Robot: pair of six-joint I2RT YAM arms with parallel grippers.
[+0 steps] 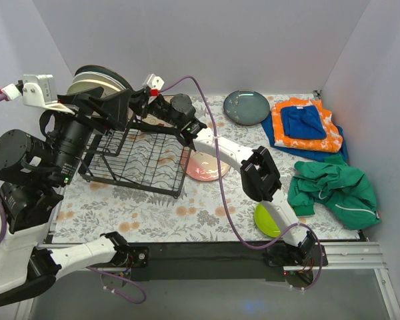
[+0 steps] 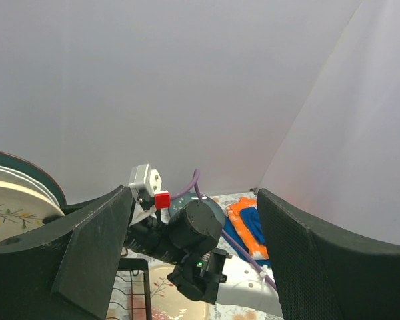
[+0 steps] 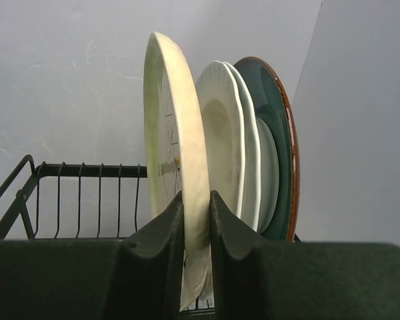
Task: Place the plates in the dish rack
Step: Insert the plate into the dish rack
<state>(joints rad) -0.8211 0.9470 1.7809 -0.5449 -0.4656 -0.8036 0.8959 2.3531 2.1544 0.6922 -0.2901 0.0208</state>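
The black wire dish rack stands left of centre. Several plates stand on edge at its far left end. In the right wrist view my right gripper is shut on the lower rim of the cream plate, which stands upright. Behind it are two white plates and a dark blue-grey plate. My left gripper is open and holds nothing, and it hovers beside the standing plates. Lying flat on the table are a pink plate, a dark plate and a lime green plate.
A folded orange and blue cloth and a crumpled green garment lie at the right. The right arm stretches across the table over the pink plate. White walls close in the back and both sides.
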